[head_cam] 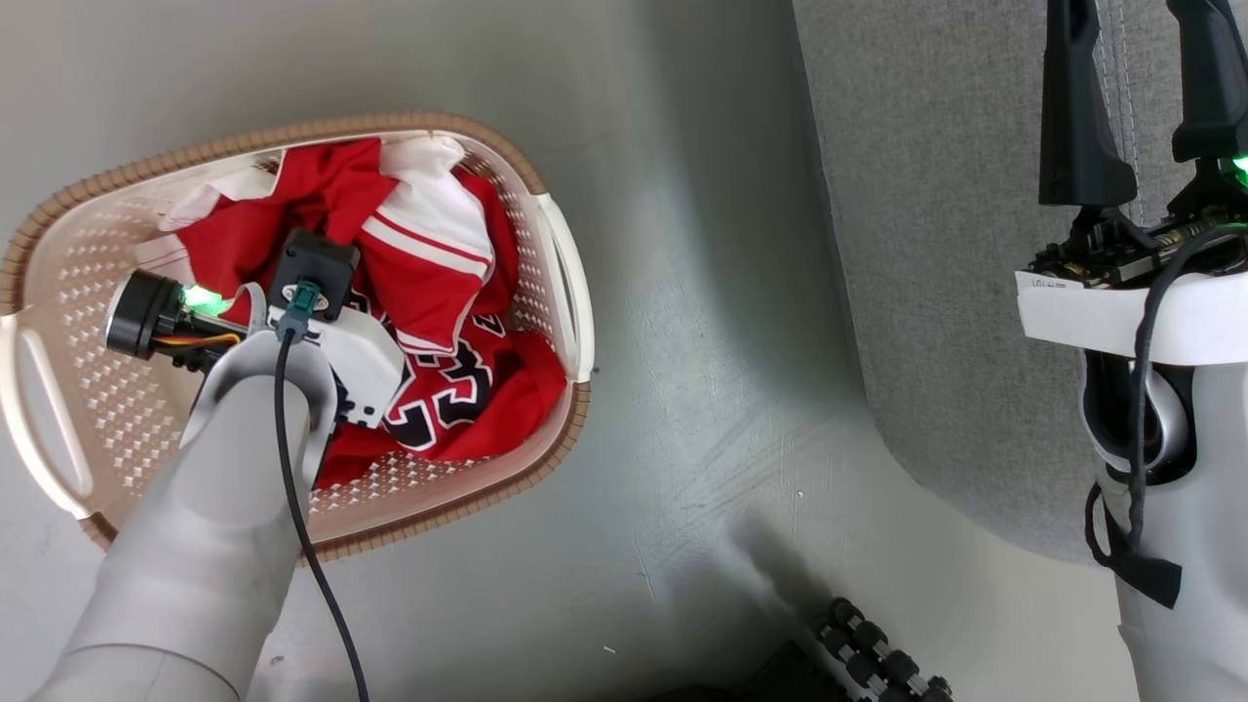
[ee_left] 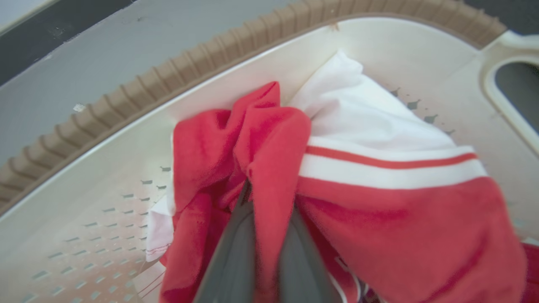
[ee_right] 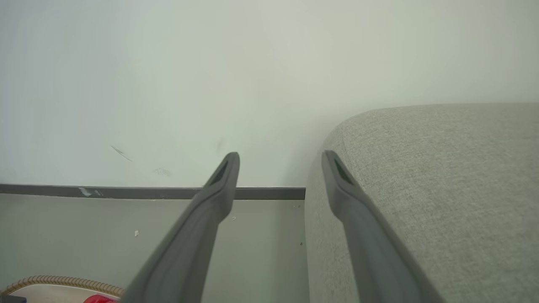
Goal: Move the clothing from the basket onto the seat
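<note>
A: The room?
B: Grey floor point(head_cam: 702, 292), pale wall point(ee_right: 210, 84); basket point(head_cam: 97, 409) on the floor near the seat point(head_cam: 936, 244).
A: The clothing point(head_cam: 429, 283)?
B: In the basket, by its rim; left gripper point(ee_left: 269, 202) pinches a red fold, right gripper point(ee_right: 280, 164) gapes.

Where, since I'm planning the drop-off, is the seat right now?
In the head view the seat sits at the upper right, across a strip of floor from the basket on the left; the open right hand hovers over it.
</note>
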### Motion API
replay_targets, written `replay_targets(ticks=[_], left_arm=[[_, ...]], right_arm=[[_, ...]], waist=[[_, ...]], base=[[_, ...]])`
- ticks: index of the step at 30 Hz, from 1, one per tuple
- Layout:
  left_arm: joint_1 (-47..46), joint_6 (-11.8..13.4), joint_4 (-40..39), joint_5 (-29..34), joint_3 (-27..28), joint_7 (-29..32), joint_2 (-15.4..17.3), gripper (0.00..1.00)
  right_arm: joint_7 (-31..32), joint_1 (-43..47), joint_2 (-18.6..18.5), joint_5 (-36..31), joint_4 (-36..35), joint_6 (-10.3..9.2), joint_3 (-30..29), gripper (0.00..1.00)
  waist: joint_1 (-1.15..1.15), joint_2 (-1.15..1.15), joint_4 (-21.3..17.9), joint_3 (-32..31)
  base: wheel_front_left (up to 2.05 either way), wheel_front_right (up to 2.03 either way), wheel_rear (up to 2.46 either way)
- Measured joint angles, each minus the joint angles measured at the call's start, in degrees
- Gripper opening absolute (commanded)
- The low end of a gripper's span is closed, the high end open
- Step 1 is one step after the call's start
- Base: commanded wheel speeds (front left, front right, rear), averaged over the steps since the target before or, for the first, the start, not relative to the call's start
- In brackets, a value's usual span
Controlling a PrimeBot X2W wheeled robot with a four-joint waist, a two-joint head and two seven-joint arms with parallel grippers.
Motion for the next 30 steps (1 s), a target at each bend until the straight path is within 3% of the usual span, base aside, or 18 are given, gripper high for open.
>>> replay_targets(ticks=[12, 30], left_arm=[[5.1, -1.9, -8.2, -1.9, 0.2, -0.3, -0.7, 0.00], [11.9, -1.9, -25.2, -4.0, 2.2, -0.3, -0.4, 0.00]], right_arm=[[0.0, 0.1, -0.1, -2.9, 1.9, -0.01, -0.2, 1.00], [0.0, 3.7, -0.1, -6.1, 5.8, -0.01, -1.5, 1.00]], waist=[[0.00, 0.00, 2.8, -4.8], [0.00, 0.00, 7.2, -14.5]], base=[[0.00, 0.00, 0.00], [0.00, 0.00, 0.00]])
